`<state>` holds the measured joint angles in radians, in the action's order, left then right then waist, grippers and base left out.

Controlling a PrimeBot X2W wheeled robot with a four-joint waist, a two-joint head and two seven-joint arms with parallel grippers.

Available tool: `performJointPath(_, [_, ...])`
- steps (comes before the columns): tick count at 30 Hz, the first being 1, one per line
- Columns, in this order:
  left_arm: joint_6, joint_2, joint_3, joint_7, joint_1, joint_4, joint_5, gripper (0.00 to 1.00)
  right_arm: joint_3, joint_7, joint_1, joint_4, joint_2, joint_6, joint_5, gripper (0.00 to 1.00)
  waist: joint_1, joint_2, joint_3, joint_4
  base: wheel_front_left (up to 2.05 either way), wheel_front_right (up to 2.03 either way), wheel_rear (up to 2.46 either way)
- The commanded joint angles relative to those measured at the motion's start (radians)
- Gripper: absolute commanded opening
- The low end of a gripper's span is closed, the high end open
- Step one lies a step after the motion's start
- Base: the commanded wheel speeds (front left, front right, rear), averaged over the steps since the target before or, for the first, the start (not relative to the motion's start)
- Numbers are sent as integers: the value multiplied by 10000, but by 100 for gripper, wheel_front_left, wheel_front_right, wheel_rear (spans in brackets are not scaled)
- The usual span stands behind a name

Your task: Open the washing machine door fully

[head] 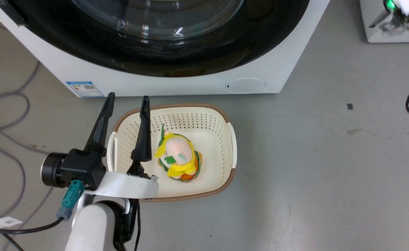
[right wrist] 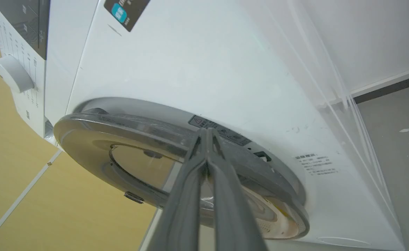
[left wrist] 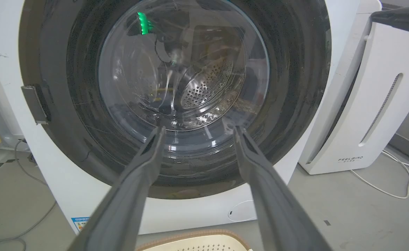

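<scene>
Opening step: your right hand (right wrist: pixel 207 131), fingers (right wrist: pixel 187 188) pinched together, points toward the rim of the washing machine door (right wrist: pixel 93 139), near flush on the washing machine (right wrist: pixel 190 62); left hand (head: pixel 128 97) gapes idle. Next, lever it outward.

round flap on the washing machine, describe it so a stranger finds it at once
Find the white washing machine with its big black door. Along the bottom of its front, the round flap is a plain white outlined disc at one end; the blue label sticker marks the other.
</scene>
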<state>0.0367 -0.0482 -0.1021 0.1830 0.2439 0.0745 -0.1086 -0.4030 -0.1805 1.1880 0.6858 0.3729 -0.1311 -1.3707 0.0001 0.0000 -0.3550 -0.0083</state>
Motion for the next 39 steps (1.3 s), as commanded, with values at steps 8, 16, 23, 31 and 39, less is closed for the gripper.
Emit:
performJointPath(8, [-124, -16, -101, 243, 386, 209, -135, 100, -1504, -682, 2149, 1382, -186, 2, -581, 0, -1, 0, -478, 142, 0, 0, 0])
performJointPath(16, [-212, -17, -217, 410, 631, 369, -314, 100, -2746, -1531, 3709, 2500, -424, 2, -1152, 0, -1, 0, -1002, 246, 0, 0, 0])
performJointPath(23, [-279, -18, -339, 556, 833, 458, -461, 100, -3609, -2360, 4698, 3173, -464, 3, -1865, 0, -1, 0, -1363, 293, 0, 0, 0])
performJointPath(31, [-306, -20, -466, 723, 1074, 468, -493, 100, -4421, -3485, 5487, 3583, -358, 3, -2940, 0, -1, 0, -1596, 318, 0, 0, 0])
performJointPath(39, [-323, -20, -535, 787, 958, 318, -552, 100, -4782, -4366, 5102, 3305, -111, 4, -3529, 0, -1, 0, -1206, 346, 0, 0, 0])
